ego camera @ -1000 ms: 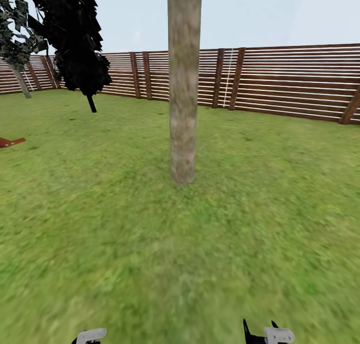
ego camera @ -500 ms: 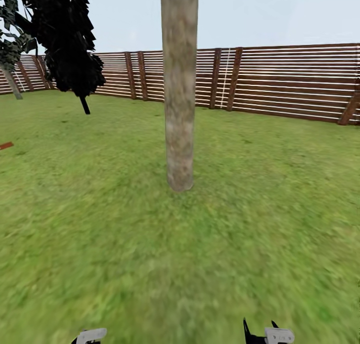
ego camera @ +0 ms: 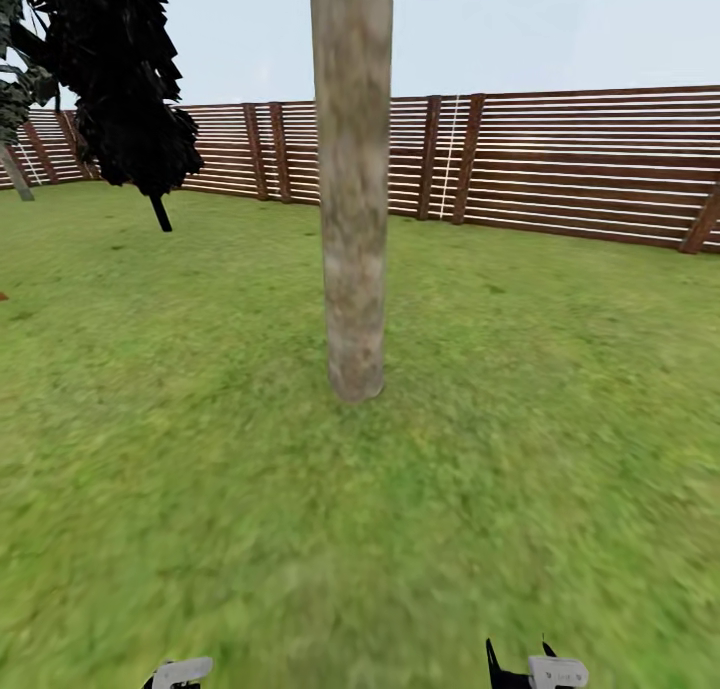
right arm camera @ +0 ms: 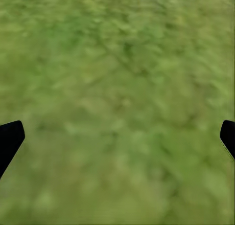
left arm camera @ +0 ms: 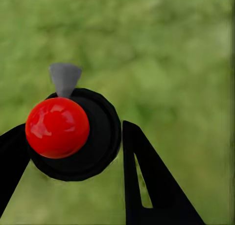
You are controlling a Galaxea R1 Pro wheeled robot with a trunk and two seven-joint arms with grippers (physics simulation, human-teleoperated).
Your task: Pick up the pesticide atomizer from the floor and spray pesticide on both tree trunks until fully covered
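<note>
Left wrist view entry: your left end effector [left arm camera: 73, 151] is clamping the pesticide atomizer [left arm camera: 73, 134] over grass, your right end effector [right arm camera: 117, 142] is hanging spread and empty, and you are nearing the upright tree trunk [ego camera: 352, 189], needing next to aim the nozzle.

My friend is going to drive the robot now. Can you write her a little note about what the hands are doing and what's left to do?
Left gripper: shut on the pesticide atomizer, pointing down at the grass.
Right gripper: open, nothing in it, over grass.
Upright tree trunk stands straight ahead; a second tree is far off at the left by the fence.
Done: atomizer picked up.
Left: no pesticide specks visible on the trunk, so spray both trunks.
</note>
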